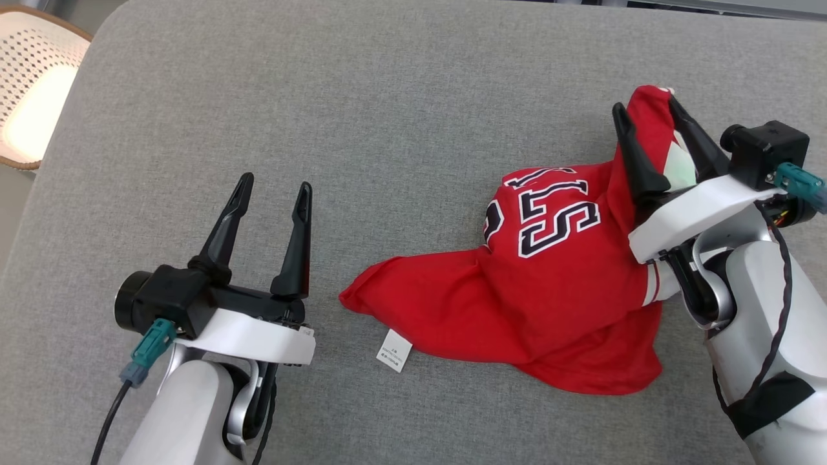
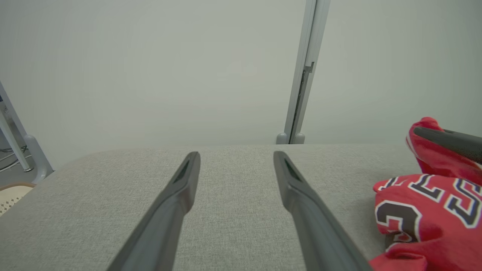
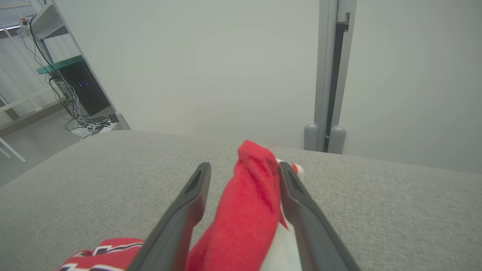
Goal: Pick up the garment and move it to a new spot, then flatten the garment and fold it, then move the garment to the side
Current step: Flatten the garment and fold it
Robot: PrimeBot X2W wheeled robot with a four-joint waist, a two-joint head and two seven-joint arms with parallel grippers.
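At the right gripper (image 1: 648, 106): spread wide, flanking a raised fold of the red garment (image 1: 555, 290), brushing it on one side, clamped on nothing. Angled in over the right part of the grey padded top (image 1: 387, 129) on a pale forearm. Slumped below in a heap right of centre, with a white label (image 1: 394, 351) at the near hem. At the left gripper (image 1: 275, 183): spread just as wide, empty, poised over the near left part, well apart from the cloth.
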